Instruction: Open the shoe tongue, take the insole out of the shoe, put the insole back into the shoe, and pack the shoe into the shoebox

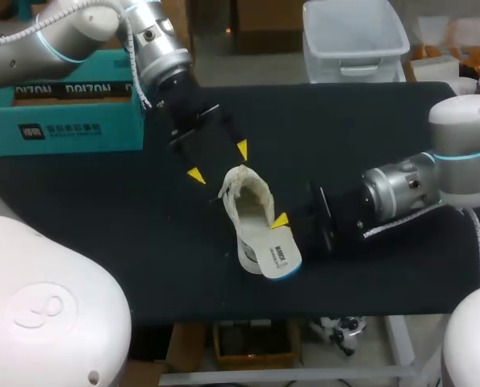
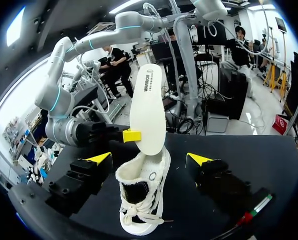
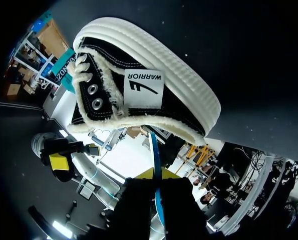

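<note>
the right gripper is clamping the white insole, which is held just above the heel opening of the shoe in the middle of the table, roughly in line with the shoe and pointing toward the near edge. the left gripper is hovering wide open astride the toe, gripping nothing. the right arm is nearer; any pull or push looks set to be running along that axis.

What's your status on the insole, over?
Left gripper open at the shoe's toe end. Right gripper shut on insole, fully out of the shoe. Left arm stands between shoe and shoebox.
</note>
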### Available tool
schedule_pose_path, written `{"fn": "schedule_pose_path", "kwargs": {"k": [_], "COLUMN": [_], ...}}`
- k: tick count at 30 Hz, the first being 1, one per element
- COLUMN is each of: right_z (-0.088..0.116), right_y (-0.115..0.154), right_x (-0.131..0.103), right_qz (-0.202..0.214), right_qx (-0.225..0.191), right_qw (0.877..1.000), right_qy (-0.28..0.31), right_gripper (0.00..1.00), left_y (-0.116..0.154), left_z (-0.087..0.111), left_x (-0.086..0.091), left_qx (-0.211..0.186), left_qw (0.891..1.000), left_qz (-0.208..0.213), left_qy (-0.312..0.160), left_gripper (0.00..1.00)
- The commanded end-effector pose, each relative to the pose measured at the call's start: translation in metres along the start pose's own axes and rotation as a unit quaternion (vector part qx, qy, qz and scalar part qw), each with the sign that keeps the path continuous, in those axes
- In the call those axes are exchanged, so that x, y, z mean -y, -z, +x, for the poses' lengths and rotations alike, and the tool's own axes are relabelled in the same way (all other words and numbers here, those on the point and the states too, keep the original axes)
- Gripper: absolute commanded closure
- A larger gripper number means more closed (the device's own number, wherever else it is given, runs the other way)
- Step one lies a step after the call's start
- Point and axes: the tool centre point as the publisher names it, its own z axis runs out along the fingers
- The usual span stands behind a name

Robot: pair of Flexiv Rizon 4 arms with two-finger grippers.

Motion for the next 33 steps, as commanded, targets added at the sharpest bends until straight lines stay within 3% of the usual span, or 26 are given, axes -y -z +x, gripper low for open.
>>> {"fn": "schedule_pose_path", "kwargs": {"k": [1, 8, 12, 20, 27, 33], "right_z": [-0.001, -0.001, 0.000, 0.008, 0.012, 0.015], "right_y": [0.002, 0.003, 0.005, 0.009, 0.009, 0.010], "right_x": [0.001, 0.001, 0.001, 0.000, -0.002, -0.001], "right_qz": [0.000, 0.001, 0.000, 0.000, 0.003, 0.001], "right_qx": [-0.001, -0.001, -0.008, -0.011, -0.014, -0.015], "right_qw": [1.000, 1.000, 1.000, 1.000, 1.000, 1.000], "right_qy": [-0.001, 0.000, 0.001, 0.001, 0.004, 0.008], "right_gripper": [1.00, 1.00, 1.00, 1.00, 1.00, 1.00], "left_y": [0.002, 0.003, 0.000, -0.024, -0.043, -0.051], "left_z": [-0.004, -0.005, 0.005, 0.035, 0.049, 0.060], "left_x": [-0.001, 0.000, 0.004, 0.019, 0.028, 0.037], "left_qx": [-0.007, -0.007, 0.013, 0.106, 0.164, 0.212], "left_qw": [1.000, 1.000, 1.000, 0.994, 0.986, 0.976], "left_qz": [0.001, -0.004, -0.007, -0.036, -0.031, -0.041], "left_qy": [0.001, 0.001, 0.000, 0.007, -0.005, 0.018], "left_gripper": [0.00, 0.00, 0.00, 0.00, 0.00, 0.00]}}
